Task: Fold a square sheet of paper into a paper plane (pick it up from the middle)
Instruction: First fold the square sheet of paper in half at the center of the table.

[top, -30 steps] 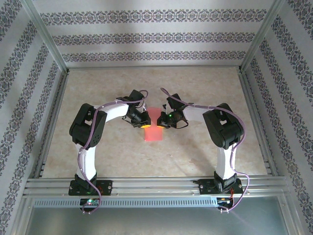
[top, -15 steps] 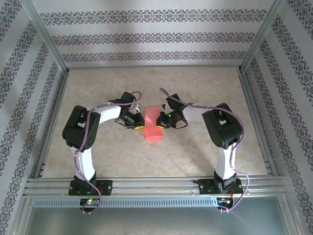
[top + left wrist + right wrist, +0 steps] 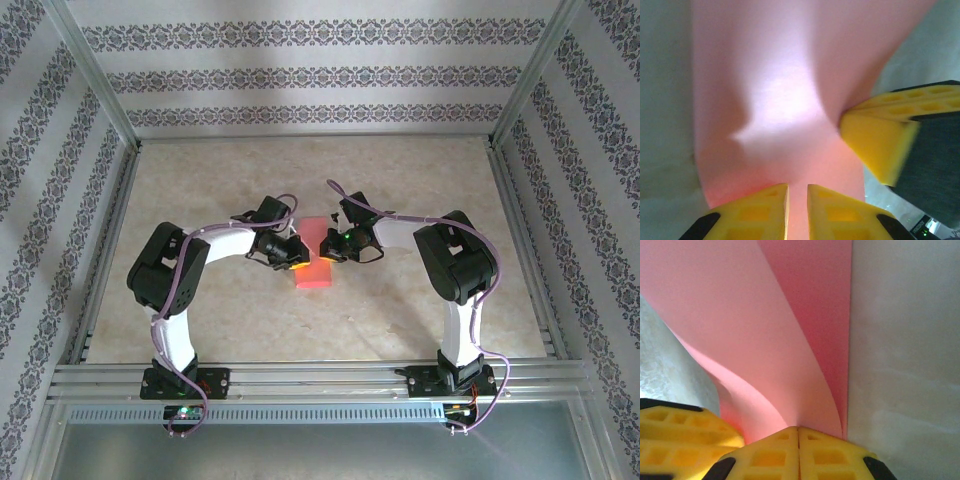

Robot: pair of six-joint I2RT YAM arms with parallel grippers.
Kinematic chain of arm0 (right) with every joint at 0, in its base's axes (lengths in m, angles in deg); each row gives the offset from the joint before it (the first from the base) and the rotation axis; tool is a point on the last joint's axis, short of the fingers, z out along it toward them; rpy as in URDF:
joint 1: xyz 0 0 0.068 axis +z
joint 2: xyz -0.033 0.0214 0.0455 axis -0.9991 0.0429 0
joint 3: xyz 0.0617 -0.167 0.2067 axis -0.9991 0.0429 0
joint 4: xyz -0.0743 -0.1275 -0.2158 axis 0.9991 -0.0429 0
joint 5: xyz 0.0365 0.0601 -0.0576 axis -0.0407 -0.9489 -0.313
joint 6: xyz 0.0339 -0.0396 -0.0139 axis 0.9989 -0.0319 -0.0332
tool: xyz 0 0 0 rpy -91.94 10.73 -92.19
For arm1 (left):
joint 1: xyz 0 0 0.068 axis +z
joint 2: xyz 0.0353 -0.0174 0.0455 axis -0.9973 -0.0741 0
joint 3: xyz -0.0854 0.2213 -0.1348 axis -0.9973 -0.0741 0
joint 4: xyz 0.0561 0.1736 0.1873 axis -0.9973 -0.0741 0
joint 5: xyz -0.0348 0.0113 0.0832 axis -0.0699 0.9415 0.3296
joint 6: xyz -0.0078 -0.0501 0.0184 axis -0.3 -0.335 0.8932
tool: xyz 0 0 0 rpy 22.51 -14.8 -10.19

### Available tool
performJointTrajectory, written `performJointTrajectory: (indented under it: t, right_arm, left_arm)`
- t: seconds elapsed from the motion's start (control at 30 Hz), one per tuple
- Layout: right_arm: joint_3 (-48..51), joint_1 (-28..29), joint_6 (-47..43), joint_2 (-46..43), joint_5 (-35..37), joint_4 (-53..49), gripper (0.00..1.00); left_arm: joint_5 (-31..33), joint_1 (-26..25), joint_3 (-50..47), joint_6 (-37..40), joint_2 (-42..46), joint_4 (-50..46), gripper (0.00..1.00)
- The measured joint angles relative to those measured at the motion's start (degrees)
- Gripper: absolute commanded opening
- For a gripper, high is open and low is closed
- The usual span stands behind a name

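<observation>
Right wrist view showed the right fingers (image 3: 765, 457) clenched shut on one edge of the square sheet of paper (image 3: 790, 315), which curled away beyond them. The left fingers (image 3: 755, 210) were over the same sheet, slightly apart. From the top external camera, the bowed sheet sat between both arms over the middle of the tabletop (image 3: 400, 180). This looked like the first centre fold. Next, the edges would need aligning before a crease was pressed flat.

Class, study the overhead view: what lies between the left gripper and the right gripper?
The square sheet of paper spans the gap between the left gripper and the right gripper, and only the right one pinches it. The top external view shows this.
</observation>
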Motion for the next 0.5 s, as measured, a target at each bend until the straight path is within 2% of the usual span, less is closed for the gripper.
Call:
performJointTrajectory:
  t: [0.3,0.5]
  right_arm:
    - [0.15,0.00,0.02,0.07,0.00,0.00,0.08]
    - [0.17,0.00,0.02,0.07,0.00,0.02,0.08]
  left_arm:
    - [-0.85,0.11,-3.30,2.91,0.94,2.43,0.16]
    - [-0.39,0.11,-7.19,5.09,5.01,0.15,0.16]
